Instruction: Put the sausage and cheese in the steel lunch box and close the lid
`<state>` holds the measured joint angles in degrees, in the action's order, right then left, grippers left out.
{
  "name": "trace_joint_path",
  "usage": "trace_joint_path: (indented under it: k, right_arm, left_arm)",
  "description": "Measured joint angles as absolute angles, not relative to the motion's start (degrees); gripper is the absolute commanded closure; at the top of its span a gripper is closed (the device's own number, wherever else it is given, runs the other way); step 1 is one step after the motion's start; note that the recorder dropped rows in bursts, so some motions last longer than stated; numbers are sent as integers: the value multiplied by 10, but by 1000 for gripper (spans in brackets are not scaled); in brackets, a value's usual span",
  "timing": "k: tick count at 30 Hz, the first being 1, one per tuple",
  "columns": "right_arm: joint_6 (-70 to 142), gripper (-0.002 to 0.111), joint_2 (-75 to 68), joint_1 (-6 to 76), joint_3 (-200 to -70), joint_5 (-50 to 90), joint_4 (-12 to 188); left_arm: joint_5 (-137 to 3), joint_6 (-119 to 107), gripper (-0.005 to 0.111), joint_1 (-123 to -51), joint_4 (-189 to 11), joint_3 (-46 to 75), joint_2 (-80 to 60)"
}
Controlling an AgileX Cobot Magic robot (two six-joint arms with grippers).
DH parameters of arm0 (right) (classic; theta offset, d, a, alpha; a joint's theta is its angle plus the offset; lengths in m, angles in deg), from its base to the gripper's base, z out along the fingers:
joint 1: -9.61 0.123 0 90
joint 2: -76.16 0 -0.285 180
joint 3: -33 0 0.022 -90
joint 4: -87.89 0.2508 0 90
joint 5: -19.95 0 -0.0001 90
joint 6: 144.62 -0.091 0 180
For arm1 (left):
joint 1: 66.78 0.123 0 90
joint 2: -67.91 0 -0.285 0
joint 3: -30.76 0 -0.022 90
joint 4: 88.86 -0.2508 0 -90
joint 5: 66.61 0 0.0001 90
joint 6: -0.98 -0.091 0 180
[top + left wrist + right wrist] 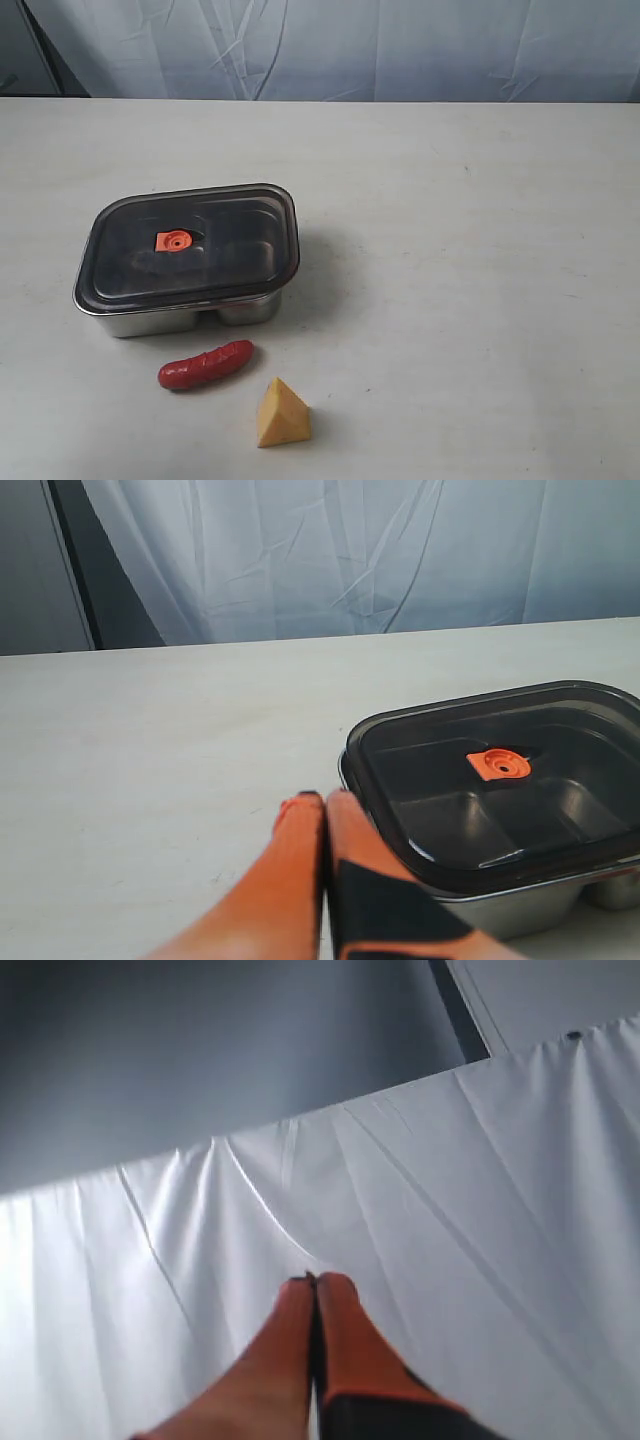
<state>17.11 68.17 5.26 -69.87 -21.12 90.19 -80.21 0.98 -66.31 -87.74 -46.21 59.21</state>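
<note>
Right, steel lunch box (160, 320): sitting on the left half of the table (460, 260) in the exterior view, its shiny wall and rounded corners catching the light.
Lid (215, 225): on top of the box, dark and see-through, lying flat all the way round as far as the exterior view shows, its edge reaching just past the steel rim.
Valve (174, 241): a small orange square on the lid, a little left of its middle in the exterior view.
Compartments (455, 830): two of them show through the lid in the left wrist view, with a divider between them and one bigger than the other.
Sausage (206, 364): red and glossy, lying on the table on the camera's side of the box. It is close to the front wall but clear of it, and slanted so that its right end sits nearer the box.
Cheese (282, 413): a yellow-orange wedge, point up, on the table just right of the sausage and nearer the camera, with a small gap between the two.
Left gripper (322, 798): orange fingers pressed tip to tip with nothing between them, held up in the air away from the box. The tips are well clear of the table.
Right gripper (313, 1278): jaws pinched together too, gripping nothing, pointed at the white cloth backdrop (470, 1260).
</note>
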Motion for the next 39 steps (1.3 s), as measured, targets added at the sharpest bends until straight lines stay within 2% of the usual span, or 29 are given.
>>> trace_joint_path:
  k: [4, 9, 13, 17, 23, 29, 34, 39]
  right_arm:
    - [-29, 109, 682, 53, -699, -153, 971]
    - [-245, 109, 682, 53, -699, 61, 1006]
    - [-313, 109, 681, 80, -714, 162, 940]
    - [-324, 109, 632, 144, -770, 191, 921]
    - [-262, 109, 464, 234, -927, 205, 838]
    - [-150, 109, 243, 257, -1126, 318, 757]
    - [21, 109, 60, 261, -1251, 356, 832]
    - [228, 109, -114, 261, -1335, 418, 1004]
  left_arm:
    - [-802, 10, 107, -663, -877, -462, 592]
    - [-802, 10, 107, -663, -877, -462, 592]
    - [-802, 10, 107, -663, -877, -462, 592]
    - [-802, 10, 107, -663, -877, -462, 592]
    - [-802, 10, 107, -663, -877, -462, 592]
    - [-802, 10, 107, -663, -877, -462, 592]
    - [-802, 10, 107, -663, -877, -462, 592]
    - [-802, 10, 107, -663, -877, -462, 592]
